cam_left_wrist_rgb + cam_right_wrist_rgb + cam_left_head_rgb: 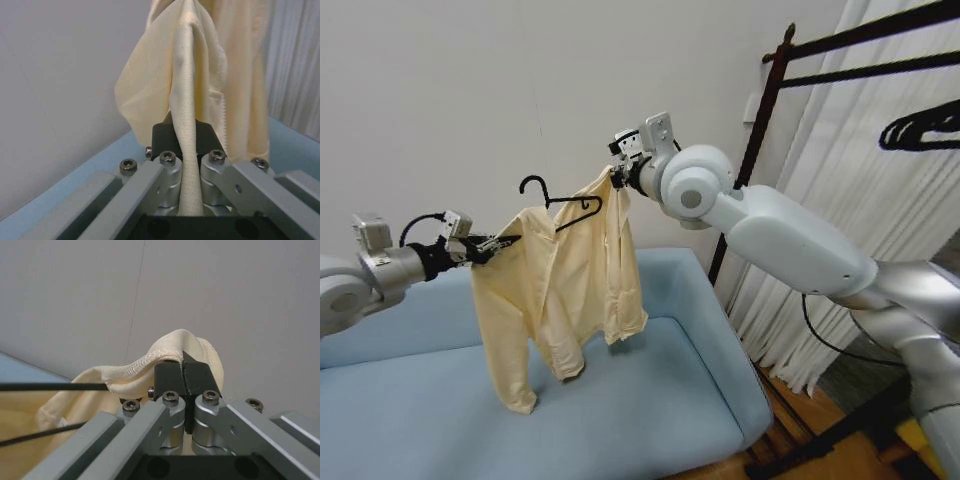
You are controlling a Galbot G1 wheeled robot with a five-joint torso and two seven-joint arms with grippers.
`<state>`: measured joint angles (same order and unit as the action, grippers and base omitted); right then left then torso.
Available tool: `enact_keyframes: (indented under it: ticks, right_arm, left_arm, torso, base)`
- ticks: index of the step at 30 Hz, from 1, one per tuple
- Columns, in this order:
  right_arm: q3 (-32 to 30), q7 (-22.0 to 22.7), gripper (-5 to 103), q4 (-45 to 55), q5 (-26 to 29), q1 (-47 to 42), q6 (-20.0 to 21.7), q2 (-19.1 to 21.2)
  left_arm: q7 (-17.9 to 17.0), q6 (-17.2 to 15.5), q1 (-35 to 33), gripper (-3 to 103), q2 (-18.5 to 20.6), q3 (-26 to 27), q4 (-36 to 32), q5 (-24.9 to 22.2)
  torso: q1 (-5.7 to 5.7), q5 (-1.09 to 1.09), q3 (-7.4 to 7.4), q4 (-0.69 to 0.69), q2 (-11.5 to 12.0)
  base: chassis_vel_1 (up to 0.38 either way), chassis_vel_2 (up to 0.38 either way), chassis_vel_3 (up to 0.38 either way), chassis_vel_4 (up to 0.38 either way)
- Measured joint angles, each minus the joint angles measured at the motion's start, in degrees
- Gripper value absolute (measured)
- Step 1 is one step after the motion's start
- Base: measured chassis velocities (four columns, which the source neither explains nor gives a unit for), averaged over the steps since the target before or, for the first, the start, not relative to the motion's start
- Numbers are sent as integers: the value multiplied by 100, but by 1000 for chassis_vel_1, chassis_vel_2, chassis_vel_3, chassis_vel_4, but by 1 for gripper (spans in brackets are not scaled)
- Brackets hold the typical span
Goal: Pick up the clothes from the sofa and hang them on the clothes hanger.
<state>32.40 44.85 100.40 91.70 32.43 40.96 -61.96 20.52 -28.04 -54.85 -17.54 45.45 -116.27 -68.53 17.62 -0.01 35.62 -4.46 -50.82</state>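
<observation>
The shirt (560, 290) is hanging above the sofa (670, 420), clear of the seat. Its long axis is running up and down, with the collar uppermost and the hem and one sleeve pointing down at the cushion. A hanger (582, 203) is sitting at the collar, partly inside the shirt, hook pointing up. The left end effector (505, 242) is clamping on one shoulder. The right end effector (617, 178), higher above the sofa, is pinching the other shoulder's seam, so the top edge is slanting. A rack (770, 100) is standing beside the sofa's right end.

Cream shirt (560, 290) — apparently plain — pale-blue sofa (650, 410)
</observation>
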Motion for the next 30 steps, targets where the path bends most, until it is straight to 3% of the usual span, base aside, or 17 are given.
enact_keyframes:
  ticks: [13, 30]
  right_arm:
    - [12, -262, 0, -537, -208, 367, -20, -221]
    - [109, 224, 0, 21, 711, 615, 34, -228]
  left_arm:
    - [560, 94, -97, 2, -30, 101, -167, -110]
    - [365, 88, -49, 2, -187, -61, -93, -57]
  torso:
    - [1, 1, 0, 0, 0]
    - [0, 1, 0, 0, 0]
  base:
    - [0, 0, 0, 0]
    - [0, 0, 0, 0]
